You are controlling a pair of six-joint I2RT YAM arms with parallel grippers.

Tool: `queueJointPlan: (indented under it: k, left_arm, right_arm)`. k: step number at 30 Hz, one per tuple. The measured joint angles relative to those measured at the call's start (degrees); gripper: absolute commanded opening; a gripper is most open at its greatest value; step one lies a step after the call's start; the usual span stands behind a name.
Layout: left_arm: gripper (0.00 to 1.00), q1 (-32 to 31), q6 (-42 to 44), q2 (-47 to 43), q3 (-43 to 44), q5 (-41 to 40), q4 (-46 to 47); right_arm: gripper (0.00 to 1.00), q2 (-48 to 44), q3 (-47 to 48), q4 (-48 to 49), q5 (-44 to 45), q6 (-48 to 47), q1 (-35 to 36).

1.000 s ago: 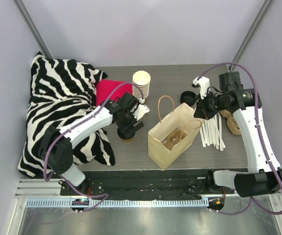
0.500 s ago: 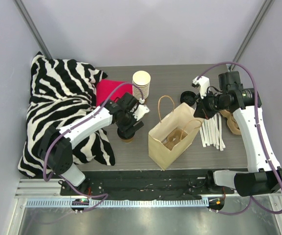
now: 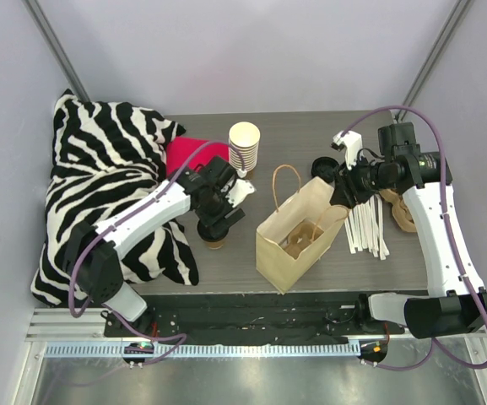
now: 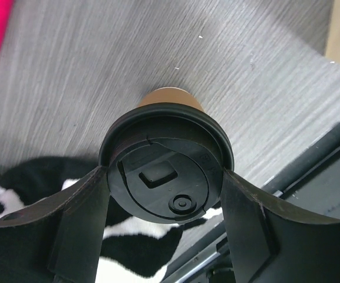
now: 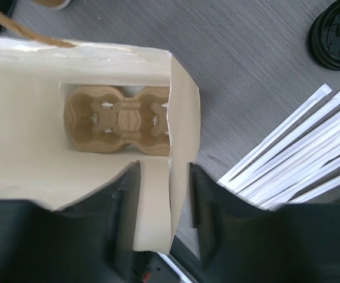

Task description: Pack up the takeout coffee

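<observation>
The takeout coffee [image 4: 167, 177], a brown paper cup under a black lid, is held just above the grey table left of the paper bag [image 3: 298, 232]. My left gripper [image 4: 165, 188] is shut on it, one finger pressed against each side of the lid's rim. In the top view only the cup's base [image 3: 216, 240] shows below that gripper [image 3: 218, 221]. My right gripper [image 5: 165, 194] is at the bag's right top edge [image 5: 181, 106] with its jaws apart. The bag's wall runs between them, with a gap on the right side. A cardboard cup carrier [image 5: 119, 118] lies in the bag's bottom.
A stack of cream cups [image 3: 244, 148] stands behind the left gripper. A loose black lid [image 3: 324, 168] and white wrapped straws [image 3: 367, 226] lie right of the bag. A zebra cloth [image 3: 108, 169] and red cloth [image 3: 188, 153] cover the left side.
My right gripper's jaws have parted from the bag's edge, which they pinched before. The left gripper with the cup has shifted slightly to the left.
</observation>
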Motion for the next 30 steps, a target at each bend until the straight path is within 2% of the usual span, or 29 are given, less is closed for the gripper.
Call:
queueJointPlan:
  k: [2,3,6,11,16,23,30]
  left_arm:
    - [0.00,0.00,-0.28,-1.49,1.01,0.24,-1.01]
    - [0.00,0.00,-0.59,-2.58,1.66,0.44,-1.66]
    - [0.00,0.00,-1.29,-6.88,4.17,1.66,-3.08]
    - [0.00,0.35,-2.71,-14.32,7.89,3.63,-3.98]
    - [0.00,1.60,-4.07,-17.97,10.45,6.21,-5.22]
    - [0.00,3.96,-4.94,-19.08,11.54,9.70,-6.08]
    - [0.00,5.51,-6.05,-19.19,21.49,17.97,-7.67]
  right_arm:
    - [0.72,0.00,0.26,-0.15,-0.20,0.28,0.00]
    - [0.81,0.00,0.55,-0.28,-0.28,0.42,0.00]
    - [0.89,0.02,2.25,-0.76,-0.35,0.63,0.00]
    - [0.92,1.55,8.70,-1.36,-0.85,-0.50,0.00]
    - [0.93,4.15,15.34,-2.40,-3.67,-6.12,0.20]
    - [0.92,5.95,16.22,-3.96,-4.00,-11.45,5.97]
    - [0.90,6.91,16.17,-3.56,-0.85,-11.67,10.54]
